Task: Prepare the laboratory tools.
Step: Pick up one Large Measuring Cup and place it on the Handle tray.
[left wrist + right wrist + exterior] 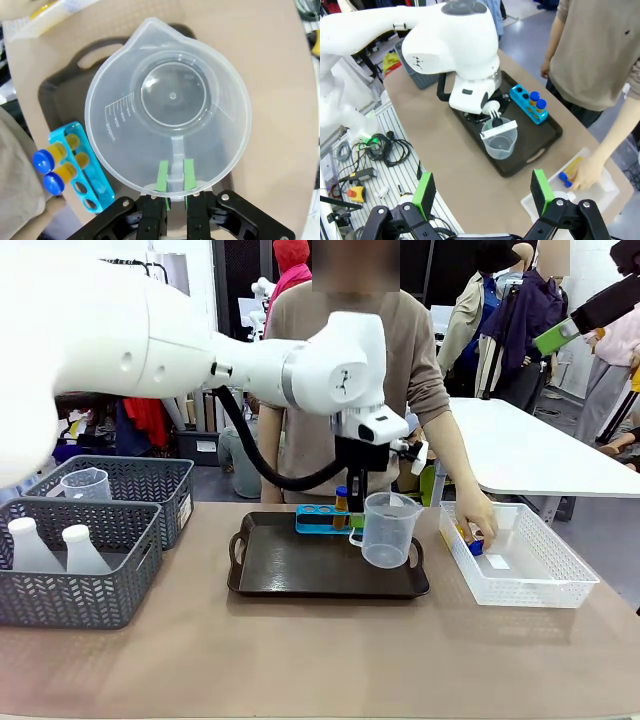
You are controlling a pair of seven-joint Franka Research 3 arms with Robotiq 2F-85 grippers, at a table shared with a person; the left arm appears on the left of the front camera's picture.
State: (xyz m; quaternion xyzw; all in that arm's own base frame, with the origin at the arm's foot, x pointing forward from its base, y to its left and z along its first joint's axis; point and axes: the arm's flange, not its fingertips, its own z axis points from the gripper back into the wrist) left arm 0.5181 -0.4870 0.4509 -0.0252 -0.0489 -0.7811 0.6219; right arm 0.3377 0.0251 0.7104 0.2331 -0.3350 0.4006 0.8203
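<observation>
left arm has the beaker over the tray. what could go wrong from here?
1. The left pincer holds the beaker only by its thin handle; it may swing or slip.
2. The blue rack with two tubes stands close by; a drift could knock it.
3. The person's hand is in the white basket beside the tray and may reach across toward the rack.

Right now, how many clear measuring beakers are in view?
2. One beaker is held by its handle in the left hand at the black tray; the second beaker stands in the rear grey basket. The arm may hide more.
</observation>
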